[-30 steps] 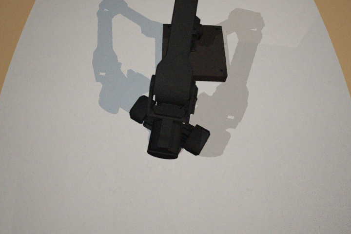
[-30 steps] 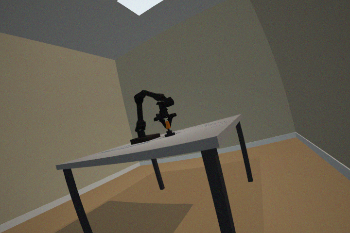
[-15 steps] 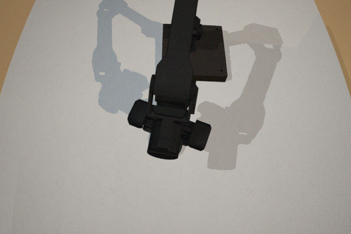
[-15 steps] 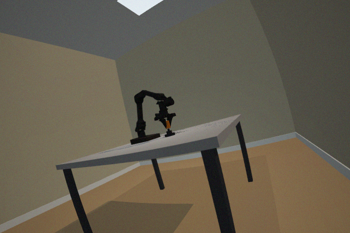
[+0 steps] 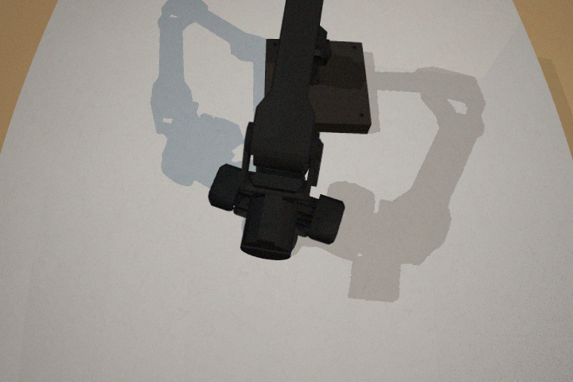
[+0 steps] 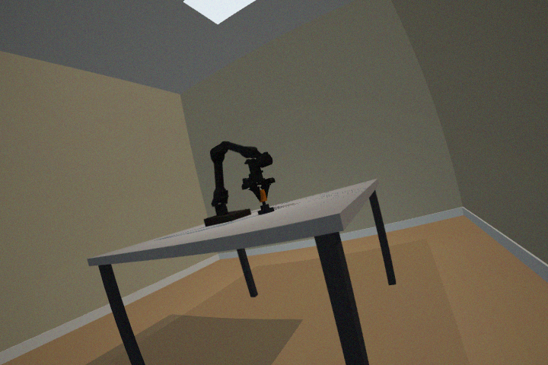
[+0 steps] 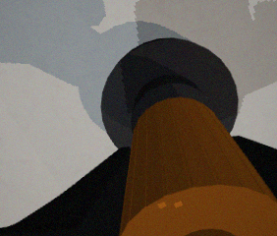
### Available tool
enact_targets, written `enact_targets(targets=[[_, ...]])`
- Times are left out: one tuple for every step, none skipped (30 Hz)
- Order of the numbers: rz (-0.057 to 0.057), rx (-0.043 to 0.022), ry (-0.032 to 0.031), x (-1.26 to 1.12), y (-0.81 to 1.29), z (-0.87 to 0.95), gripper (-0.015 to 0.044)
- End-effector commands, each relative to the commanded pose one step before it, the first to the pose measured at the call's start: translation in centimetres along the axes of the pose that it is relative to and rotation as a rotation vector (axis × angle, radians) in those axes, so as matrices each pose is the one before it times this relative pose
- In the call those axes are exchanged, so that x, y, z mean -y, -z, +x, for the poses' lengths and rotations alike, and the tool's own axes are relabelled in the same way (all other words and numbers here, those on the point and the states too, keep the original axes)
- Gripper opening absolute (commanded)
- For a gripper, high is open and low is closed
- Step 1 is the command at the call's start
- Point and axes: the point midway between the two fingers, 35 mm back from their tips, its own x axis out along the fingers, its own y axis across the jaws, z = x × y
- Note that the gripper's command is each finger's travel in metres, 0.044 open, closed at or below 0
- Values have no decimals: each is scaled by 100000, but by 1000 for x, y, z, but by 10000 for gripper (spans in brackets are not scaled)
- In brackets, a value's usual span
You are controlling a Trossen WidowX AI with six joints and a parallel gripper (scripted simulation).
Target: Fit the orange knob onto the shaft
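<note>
My gripper (image 6: 259, 188) points straight down and is shut on the orange knob (image 6: 262, 196) (image 7: 197, 177). I cannot tell whether the knob touches the pedestal. In the side view the knob stands just above the pedestal. In the overhead view the arm (image 5: 278, 134) covers the knob and pedestal.
The arm's dark base plate (image 5: 345, 90) (image 6: 227, 217) lies on the white table (image 5: 115, 292) (image 6: 283, 223) behind the pedestal. Arm shadows fall across the table top on both sides.
</note>
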Motion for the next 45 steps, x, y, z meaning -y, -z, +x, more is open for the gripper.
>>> enact_targets(targets=[[-622,-141,224,30,46,16,0],[0,-1,0,2,10,0,0],[0,-1,0,2,11,49,0],[0,-1,0,2,10,0,0],[0,0,0,0,0,0,0],[0,-1,0,4,19,0,0],[0,0,0,0,0,0,0],[0,0,0,0,0,0,0],[0,0,0,0,0,0,0],[0,0,0,0,0,0,0],[0,0,0,0,0,0,0],[0,0,0,0,0,0,0],[0,0,0,2,2,-109,0],[0,-1,0,3,9,-105,0],[0,-1,0,3,10,-113,0],[0,0,0,1,4,-66,0],[0,-1,0,2,6,-65,0],[0,-1,0,3,15,-50,0],[882,0,0,0,3,-4,0],[1672,0,0,1,6,-5,0],[2830,-1,0,2,8,-5,0],[3372,-1,0,2,7,-2,0],[4200,-1,0,2,7,2,0],[5229,-1,0,1,7,7,0],[6303,-1,0,0,6,12,0],[6891,-1,0,-3,3,18,0],[6993,0,0,-6,0,23,0],[6995,0,0,-10,-3,28,0],[6994,0,-1,-14,-6,33,0],[6993,0,-1,-18,-7,37,0],[6992,0,-1,-21,-7,39,0],[6990,0,-1,-23,-7,40,0],[6988,0,-1,-25,-7,41,0],[6987,0,-1,-27,-6,43,0],[6985,0,-1,-27,-5,42,0],[6984,0,-1,-26,-4,37,0],[6983,0,0,-24,-2,31,0],[6982,0,0,-22,-1,24,0],[6980,0,0,-19,0,17,0],[6980,0,0,-16,1,9,0],[6979,0,1,-12,1,3,0],[6978,0,1,-8,1,-4,0],[6978,0,1,-4,0,-10,0],[6977,0,2,0,-1,-17,0],[6977,1,2,4,-3,-23,0]])
